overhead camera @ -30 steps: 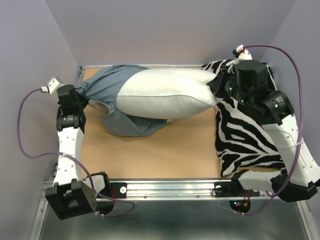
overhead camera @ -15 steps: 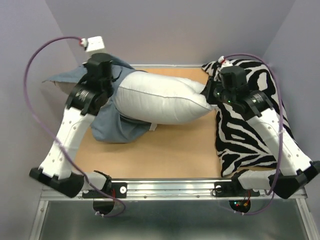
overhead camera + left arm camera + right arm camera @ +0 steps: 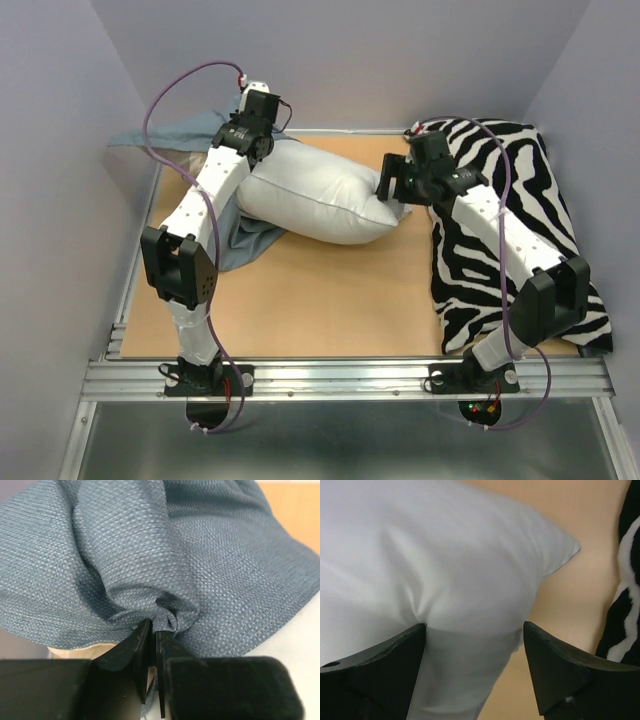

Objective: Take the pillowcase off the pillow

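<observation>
The blue-grey pillowcase [image 3: 180, 136] is drawn off toward the back left corner, with a fold [image 3: 246, 236] lying under the left arm. My left gripper [image 3: 246, 124] reaches to the back there. In the left wrist view its jaws [image 3: 154, 626] stand almost together, with pillowcase fabric [image 3: 165, 555] bunched at the tips. The white pillow [image 3: 318, 196] lies bare across the middle of the table. My right gripper [image 3: 392, 184] is at its right end. Its fingers [image 3: 474, 628] stand wide apart around the pillow [image 3: 445, 560], and the left fingertip [image 3: 415, 635] dents it.
A black-and-white zebra-striped cushion [image 3: 510, 210] covers the right side of the table under the right arm. Purple walls close in at the back and both sides. Bare tan tabletop [image 3: 340, 300] shows in front of the pillow.
The left arm has swung back, drawing the pillowcase toward the back left corner. The right gripper has opened and followed the pillow's right end leftward.
</observation>
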`<move>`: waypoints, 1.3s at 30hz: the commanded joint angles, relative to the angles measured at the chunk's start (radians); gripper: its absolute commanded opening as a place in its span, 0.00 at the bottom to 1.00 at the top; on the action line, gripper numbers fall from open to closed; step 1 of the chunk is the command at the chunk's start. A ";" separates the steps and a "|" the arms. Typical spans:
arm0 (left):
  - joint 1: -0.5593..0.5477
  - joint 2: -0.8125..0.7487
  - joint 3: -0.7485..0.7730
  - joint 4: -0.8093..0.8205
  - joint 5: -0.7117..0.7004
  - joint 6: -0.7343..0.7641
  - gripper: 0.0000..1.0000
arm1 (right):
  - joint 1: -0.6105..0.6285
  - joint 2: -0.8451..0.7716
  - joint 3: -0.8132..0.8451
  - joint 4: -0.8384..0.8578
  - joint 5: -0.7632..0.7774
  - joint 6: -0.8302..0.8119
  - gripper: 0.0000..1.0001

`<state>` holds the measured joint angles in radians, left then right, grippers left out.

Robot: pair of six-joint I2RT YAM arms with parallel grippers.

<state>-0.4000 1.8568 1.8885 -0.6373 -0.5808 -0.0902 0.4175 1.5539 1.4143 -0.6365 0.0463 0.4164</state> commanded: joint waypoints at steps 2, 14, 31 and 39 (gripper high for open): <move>0.052 0.071 0.191 0.042 0.194 -0.045 0.21 | -0.068 -0.012 0.219 0.103 -0.005 0.009 0.87; 0.052 0.117 0.277 -0.012 0.263 -0.066 0.23 | 0.269 -0.193 0.135 0.146 0.054 -0.280 0.91; 0.033 0.075 0.273 -0.039 0.254 -0.048 0.24 | 0.523 -0.526 -0.342 0.242 0.695 -0.317 1.00; -0.028 -0.048 0.141 -0.041 0.197 -0.045 0.18 | 0.524 -0.421 -0.355 0.337 0.696 -0.344 0.84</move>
<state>-0.3595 1.9446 2.0983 -0.6891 -0.3786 -0.1322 0.9390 1.0763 1.0302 -0.4057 0.6819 0.0952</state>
